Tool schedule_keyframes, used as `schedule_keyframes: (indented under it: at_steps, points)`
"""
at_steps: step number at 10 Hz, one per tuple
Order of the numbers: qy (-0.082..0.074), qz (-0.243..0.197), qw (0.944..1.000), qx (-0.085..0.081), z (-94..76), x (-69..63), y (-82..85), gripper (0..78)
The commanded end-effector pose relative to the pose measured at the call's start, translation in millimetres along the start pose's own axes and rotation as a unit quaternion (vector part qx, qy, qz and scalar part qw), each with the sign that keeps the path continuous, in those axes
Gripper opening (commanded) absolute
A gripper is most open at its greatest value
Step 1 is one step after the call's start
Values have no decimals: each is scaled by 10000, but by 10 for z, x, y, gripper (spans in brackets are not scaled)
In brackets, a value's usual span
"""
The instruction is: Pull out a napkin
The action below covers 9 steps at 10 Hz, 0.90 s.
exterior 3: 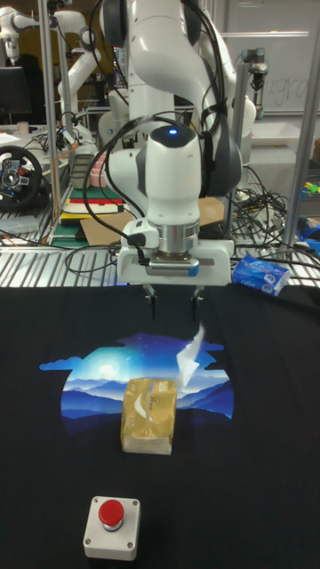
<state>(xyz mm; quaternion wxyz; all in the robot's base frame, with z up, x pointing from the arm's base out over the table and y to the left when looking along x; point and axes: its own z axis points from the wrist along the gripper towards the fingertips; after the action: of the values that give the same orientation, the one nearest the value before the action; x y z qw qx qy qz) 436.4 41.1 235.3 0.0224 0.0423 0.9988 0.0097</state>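
Note:
A yellowish napkin pack [149, 414] lies on the blue mountain print in the middle of the black cloth. A white napkin [190, 357] stands up at the pack's far right side, crumpled and tilted, its top just under my fingertip on the picture's right. I cannot tell whether its lower end is still in the pack. My gripper [175, 309] hovers above and behind the pack, pointing down. Its fingers are spread wide and nothing is held between them.
A grey box with a red button [112, 524] sits near the front edge of the cloth. A blue packet [262, 274] lies at the back right, by the metal table edge. Cables, shelves and other robots fill the background.

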Motion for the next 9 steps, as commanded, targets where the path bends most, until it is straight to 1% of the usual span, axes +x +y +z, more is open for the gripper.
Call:
schedule_keyframes:
  at_steps: [1,9]
  points:
    - [-59,65,10000,-1,-13,-5,6,775]
    - [-32,112,9999,-10,-17,-1,12,775]
